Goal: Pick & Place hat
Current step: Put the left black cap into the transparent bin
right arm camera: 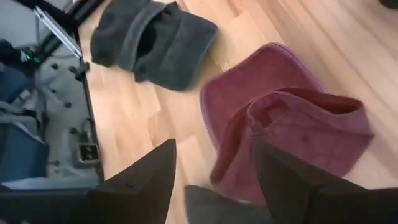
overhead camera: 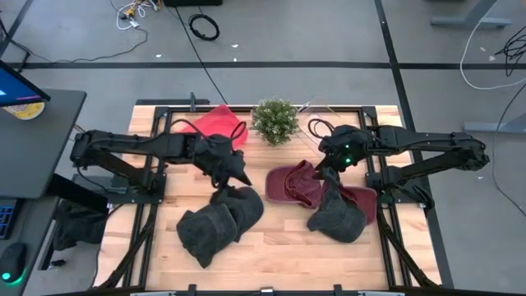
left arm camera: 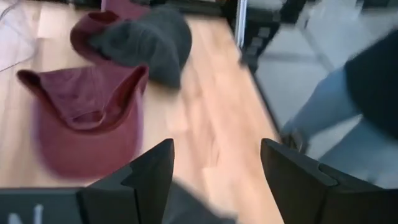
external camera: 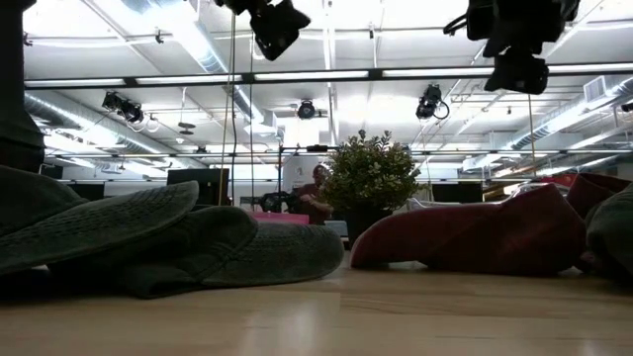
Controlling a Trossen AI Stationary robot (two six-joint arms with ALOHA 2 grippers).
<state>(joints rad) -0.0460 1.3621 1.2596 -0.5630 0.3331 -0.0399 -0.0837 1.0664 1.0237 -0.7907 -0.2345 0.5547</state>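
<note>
Several caps lie on the wooden table. Two dark grey caps [overhead camera: 218,222] overlap at the near left. An upturned maroon cap [overhead camera: 289,182] lies in the middle, beside a grey cap [overhead camera: 337,215] that rests on another maroon cap [overhead camera: 366,200]. My left gripper [overhead camera: 238,174] hangs open above the far edge of the grey pair; its wrist view [left arm camera: 214,174] shows the maroon cap [left arm camera: 87,118] beyond it. My right gripper [overhead camera: 329,170] hangs open above the maroon cap [right arm camera: 286,118], with its fingers [right arm camera: 149,180] raised clear. In the low view both grippers [external camera: 277,25] [external camera: 514,61] are high above the caps.
A potted plant [overhead camera: 275,121] stands at the middle of the far edge, with a red cloth thing [overhead camera: 220,125] to its left. A person's leg in jeans [left arm camera: 323,106] shows beyond the table. Bare wood lies along the near edge [overhead camera: 279,255].
</note>
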